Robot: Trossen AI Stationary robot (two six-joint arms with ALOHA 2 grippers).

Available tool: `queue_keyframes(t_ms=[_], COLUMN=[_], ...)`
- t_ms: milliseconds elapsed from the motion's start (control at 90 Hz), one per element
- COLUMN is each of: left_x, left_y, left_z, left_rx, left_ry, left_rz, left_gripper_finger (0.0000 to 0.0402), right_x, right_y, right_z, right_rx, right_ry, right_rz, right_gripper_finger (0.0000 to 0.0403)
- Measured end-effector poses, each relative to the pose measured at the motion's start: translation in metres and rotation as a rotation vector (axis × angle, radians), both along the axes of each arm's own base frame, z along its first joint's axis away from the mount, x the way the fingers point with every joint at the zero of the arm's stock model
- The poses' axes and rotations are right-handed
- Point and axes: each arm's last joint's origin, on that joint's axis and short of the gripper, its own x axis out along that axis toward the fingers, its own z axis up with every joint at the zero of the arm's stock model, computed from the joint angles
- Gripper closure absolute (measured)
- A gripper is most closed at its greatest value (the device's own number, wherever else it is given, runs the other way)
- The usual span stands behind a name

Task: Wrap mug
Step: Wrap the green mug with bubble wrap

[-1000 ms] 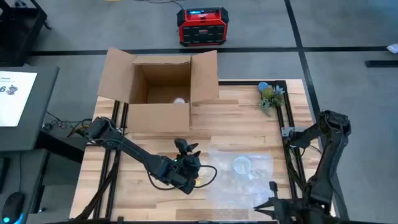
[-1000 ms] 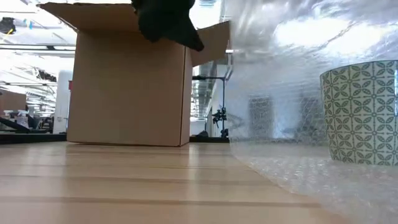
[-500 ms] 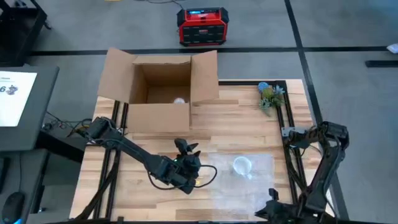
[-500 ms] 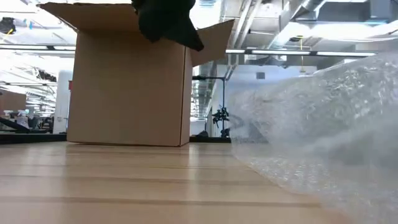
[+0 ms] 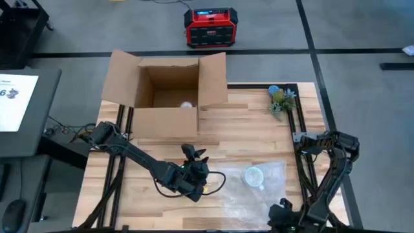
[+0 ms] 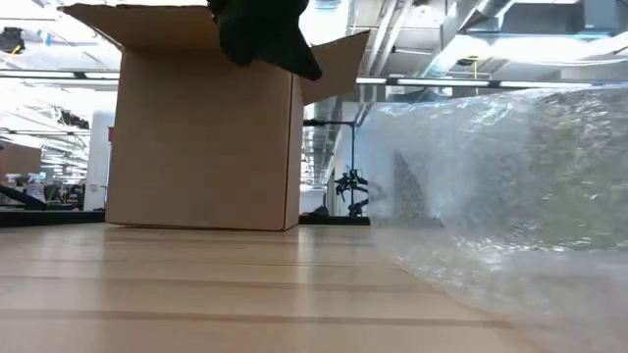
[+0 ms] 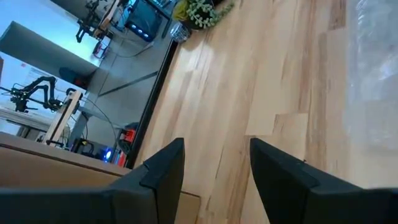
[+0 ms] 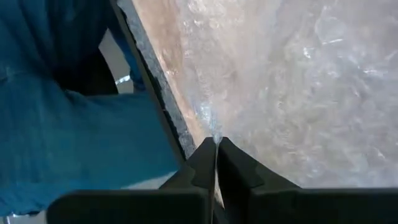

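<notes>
Mug (image 5: pixel 253 175) sitting on bubble wrap (image 5: pixel 259 194), right-near part of table (image 5: pixel 162 149). Right gripper (image 8: pixel 215 163) clenched on wrap's near edge; lift high, carry far over mug, keep sheet taut. Left gripper (image 7: pixel 214 163) released, idle left of wrap.

A wooden table (image 5: pixel 246 126) carries a cardboard box (image 5: pixel 165 97), bubble wrap (image 5: pixel 255 191) and a small plant (image 5: pixel 281 100).

Bare wooden bench (image 5: pixel 246 133) lies free between the open brown cardboard box (image 5: pixel 165 97) and the clear bubble-wrap sheet (image 5: pixel 249 194). The small green plant (image 5: pixel 282 100) occupies the far right corner.
</notes>
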Motion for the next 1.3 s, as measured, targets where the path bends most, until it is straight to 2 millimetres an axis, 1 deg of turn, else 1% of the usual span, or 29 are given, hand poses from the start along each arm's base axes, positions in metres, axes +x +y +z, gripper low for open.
queue_keyframes(t_ms=[144, 267, 378, 478, 567, 656, 700, 756, 822, 878, 989, 1078, 1167, 1222, 1300], left_x=[0.000, 0.000, 0.000, 0.000, 0.000, 0.000, 0.000, 0.000, 0.000, 0.000, 0.000, 0.000, 0.000, 0.001, 0.001], left_y=[0.000, 0.000, 0.000, 0.000, 0.000, 0.000, 0.001, 0.001, 0.001, 0.001, 0.001, 0.001, 0.001, 0.002, 0.002], left_z=[0.000, 0.000, 0.000, 0.000, 0.000, 0.000, 0.000, 0.000, 0.000, 0.000, 0.000, 0.000, 0.000, 0.000, 0.000], left_rx=[0.000, 0.000, 0.003, 0.002, 0.003, 0.003, 0.004, 0.004, 0.004, 0.004, 0.005, 0.005, 0.001, 0.000, 0.000], left_ry=[0.000, 0.001, 0.004, 0.003, 0.003, 0.004, 0.005, 0.005, 0.006, 0.006, 0.006, 0.007, 0.008, 0.008, 0.008], left_rz=[0.000, 0.000, -0.002, -0.002, -0.002, -0.002, -0.002, -0.002, -0.001, -0.001, -0.001, -0.001, -0.002, -0.001, -0.001], left_gripper_finger=[0.0240, 0.0240, 0.0240, 0.0240, 0.0240, 0.0240, 0.0240, 0.0240, 0.0240, 0.0240, 0.0240, 0.0240, 0.0240, 0.0240, 0.0240], right_x=[0.006, 0.011, 0.013, 0.010, 0.008, 0.013, 0.018, 0.027, 0.040, 0.052, 0.070, 0.073, 0.073, 0.075, 0.078], right_y=[-0.007, -0.016, -0.025, -0.033, -0.043, -0.056, -0.065, -0.076, -0.089, -0.099, -0.120, -0.137, -0.149, -0.155, -0.160], right_z=[0.002, 0.015, 0.043, 0.072, 0.101, 0.122, 0.129, 0.134, 0.135, 0.135, 0.123, 0.112, 0.107, 0.103, 0.097], right_rx=[-0.052, -0.077, -0.017, 0.056, 0.074, -0.011, -0.095, -0.209, -0.304, -0.339, -0.385, -0.392, -0.379, -0.348, -0.305], right_ry=[0.011, -0.006, -0.040, -0.058, -0.146, -0.288, -0.363, -0.433, -0.458, -0.442, -0.325, -0.170, -0.051, -0.006, 0.034], right_rz=[0.036, 0.080, 0.124, 0.180, 0.259, 0.327, 0.338, 0.309, 0.264, 0.240, 0.184, 0.129, 0.084, 0.079, 0.089], right_gripper_finger=[0.0354, 0.0317, 0.0298, 0.0295, 0.0296, 0.0296, 0.0296, 0.0297, 0.0302, 0.0310, 0.0337, 0.0364, 0.0392, 0.0399, 0.0396])
